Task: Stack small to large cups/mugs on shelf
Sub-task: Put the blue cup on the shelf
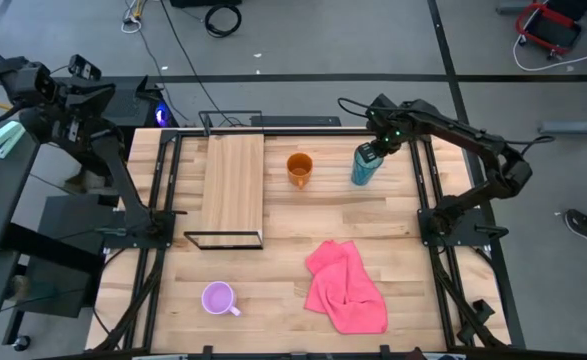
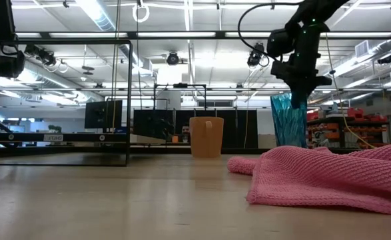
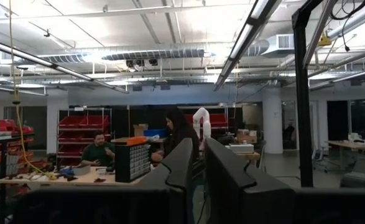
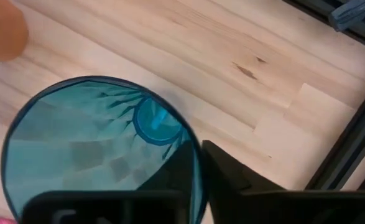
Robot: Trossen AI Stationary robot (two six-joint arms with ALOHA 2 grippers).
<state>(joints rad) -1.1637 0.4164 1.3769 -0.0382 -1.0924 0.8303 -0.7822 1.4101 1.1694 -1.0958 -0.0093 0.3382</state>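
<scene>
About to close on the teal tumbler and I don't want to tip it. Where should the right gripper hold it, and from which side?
Grip the teal tumbler at its rim wall, from straight above. It stands upright with an open mouth and no handle, and the right gripper already hangs over it, one of its fingers inside the mouth and the other outside the wall. The orange mug stands apart, so nothing crowds the grip.

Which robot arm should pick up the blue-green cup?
The right arm. Its tool is directly over the teal tumbler, one finger inside the rim and the other outside. The left tool is parked off the table's far left corner, away from every cup.
</scene>
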